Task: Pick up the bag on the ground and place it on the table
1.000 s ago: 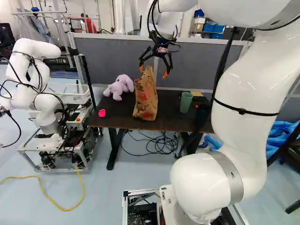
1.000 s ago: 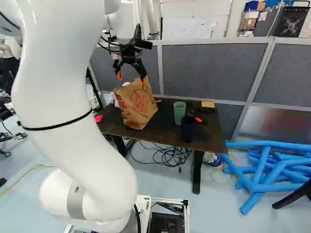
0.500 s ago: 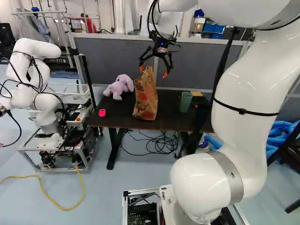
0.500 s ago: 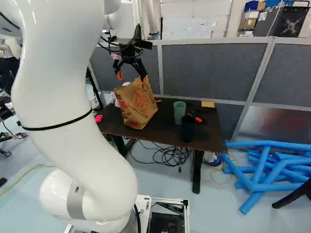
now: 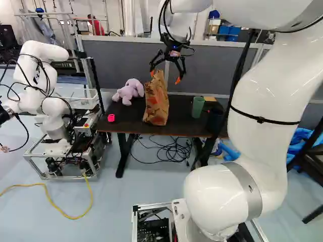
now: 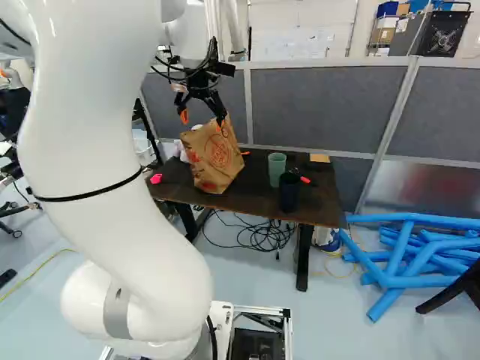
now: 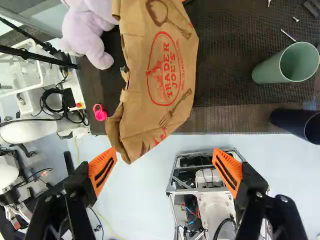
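My gripper (image 5: 166, 75) hangs over the table (image 5: 179, 130) in the left base view, just above the top of the brown paper bag (image 5: 156, 101). The bag stands on the tabletop near its front edge, leaning a little. In the wrist view the gripper (image 7: 165, 172) has its two orange-padded fingers spread wide with nothing held between them. The paper bag (image 7: 160, 75) lies ahead of the fingers, its crumpled edge close to one fingertip.
On the table are a purple plush toy (image 5: 128, 92), a pink ring-like item (image 5: 111, 118), a green cup (image 6: 277, 169) and a dark cup (image 6: 289, 192). Another robot (image 5: 50, 101) stands left in the left base view. Blue tubes (image 6: 409, 262) lie at the right of the right base view.
The base has moved slightly, so the whole scene has shifted a little in both base views. The arm keeps its pose, and the bag stays put on the table.
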